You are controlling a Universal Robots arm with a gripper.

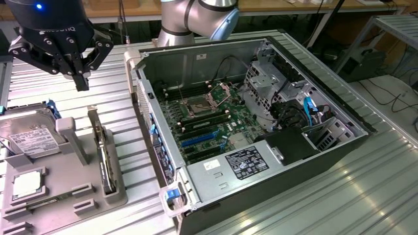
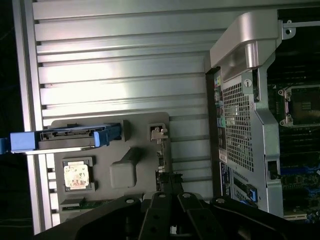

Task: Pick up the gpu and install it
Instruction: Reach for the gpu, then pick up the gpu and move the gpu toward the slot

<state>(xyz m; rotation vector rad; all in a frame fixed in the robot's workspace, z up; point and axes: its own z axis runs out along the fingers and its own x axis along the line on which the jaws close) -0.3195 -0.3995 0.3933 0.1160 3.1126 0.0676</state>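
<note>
At the exterior view's left, a grey moulded plastic fixture [image 1: 65, 196] lies on the ribbed aluminium table [image 1: 124, 93]. A silver hard drive [image 1: 26, 137] with a white label leans in the fixture, and a small square CPU chip [image 1: 29, 183] lies flat in a pocket nearer the camera.

The black gripper [image 1: 81, 83] hangs above the table with its fingers pressed together into one point, holding nothing. It is clear of the fixture and touches none of the parts.

Just right of it, the gpu [image 1: 103, 152] stands upright on its long edge in a slot along the fixture's right side. Seen edge-on, it is a thin, dark sliver with a metallic glint. In the wrist view the gpu [image 2: 161, 160] is a narrow strip with a small silver bracket at one end, and the gripper [image 2: 170, 186] is in line with it.

Further right lies the open computer case [image 1: 339, 103] — sheet-metal walls, a green motherboard [image 1: 216, 125] with blue slots, and a boxy labelled power supply [image 1: 242, 164].
</note>
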